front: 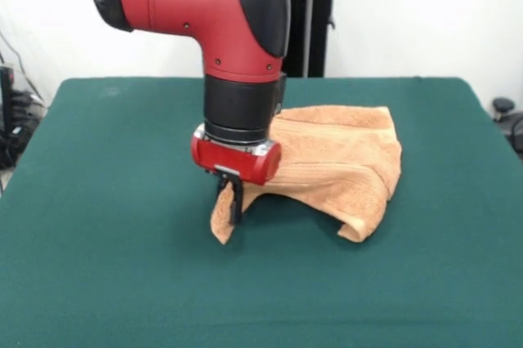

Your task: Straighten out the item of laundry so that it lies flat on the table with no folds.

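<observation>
While folded, towel point(343, 160) corner hangs clamped in pincer point(234, 201).

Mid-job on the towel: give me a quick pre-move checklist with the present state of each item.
1. Claw shut on a corner of the towel: ok.
2. Held corner lifted off the table: ok.
3. Towel flat with no folds: not ok, its right side is doubled over.
4. Towel fully on the table: ok.
5. Bare table to the picture's left for pulling the corner out: ok.
6. Grip firm enough for a pull: cannot tell.
</observation>
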